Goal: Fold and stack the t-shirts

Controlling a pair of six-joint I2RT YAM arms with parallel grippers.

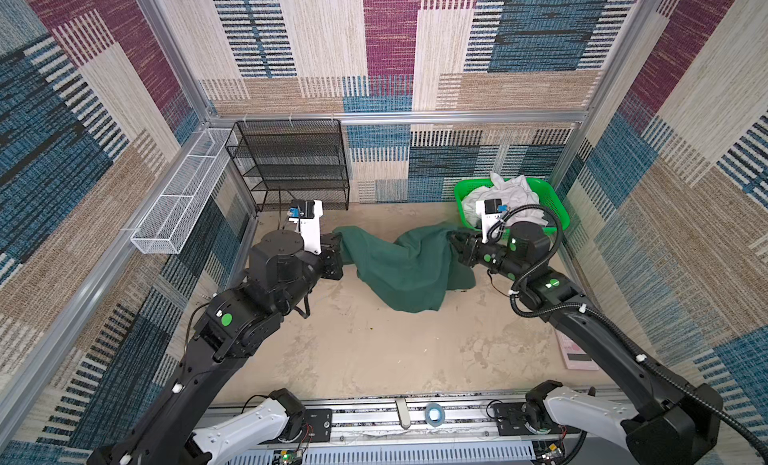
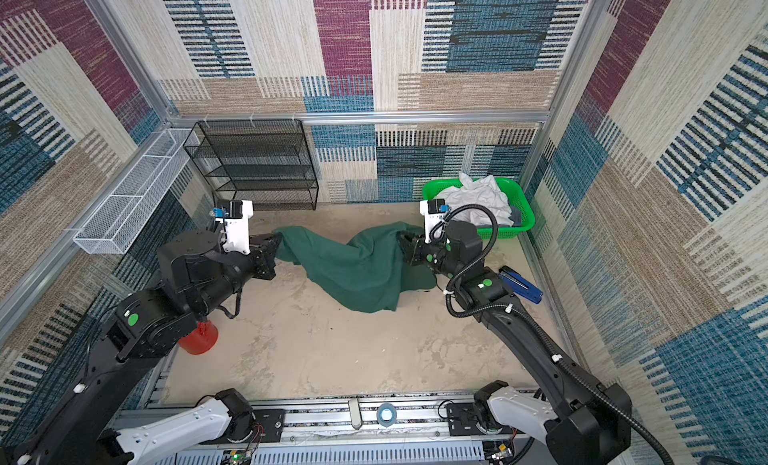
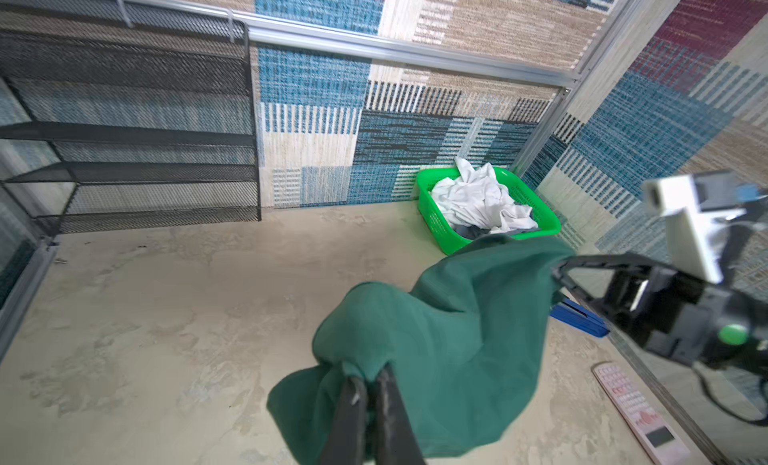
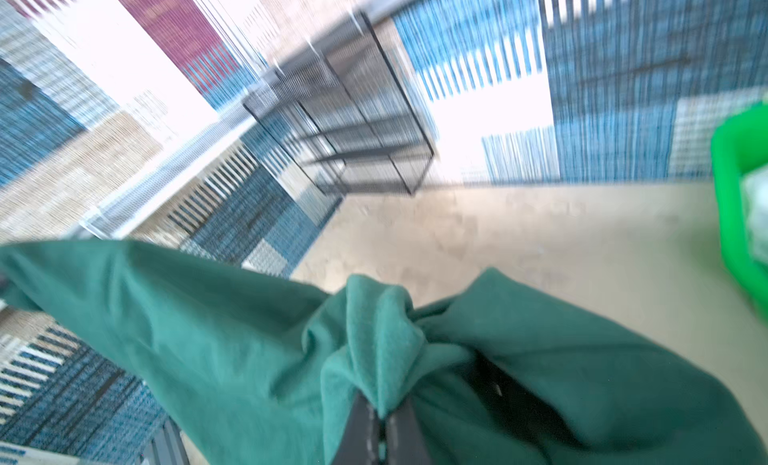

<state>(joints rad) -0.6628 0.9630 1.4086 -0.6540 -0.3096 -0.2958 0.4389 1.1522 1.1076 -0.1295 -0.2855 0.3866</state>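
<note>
The left pincer (image 1: pixel 335 243) pinches one side of the dark green t-shirt (image 1: pixel 399 271). The right pincer (image 1: pixel 454 239) pinches the opposite side

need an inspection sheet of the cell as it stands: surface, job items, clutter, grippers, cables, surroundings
Surface: beige tabletop, stained.
Job's things: dark green t-shirt unfolded, strung between both grippers, its lower part draped on the table; white t-shirts crumpled over grey fabric in the green basket, far right corner.
Clutter: red plastic object under the left arm; blue stapler and pink remote by the right edge; tape roll on the front rail.
Grippers: left gripper shut on the green shirt; right gripper likewise.
Cables: black conduit loops by the right wrist; no snag seen.
Surroundings: black mesh rack at the back wall; white wire tray on the left wall.
</note>
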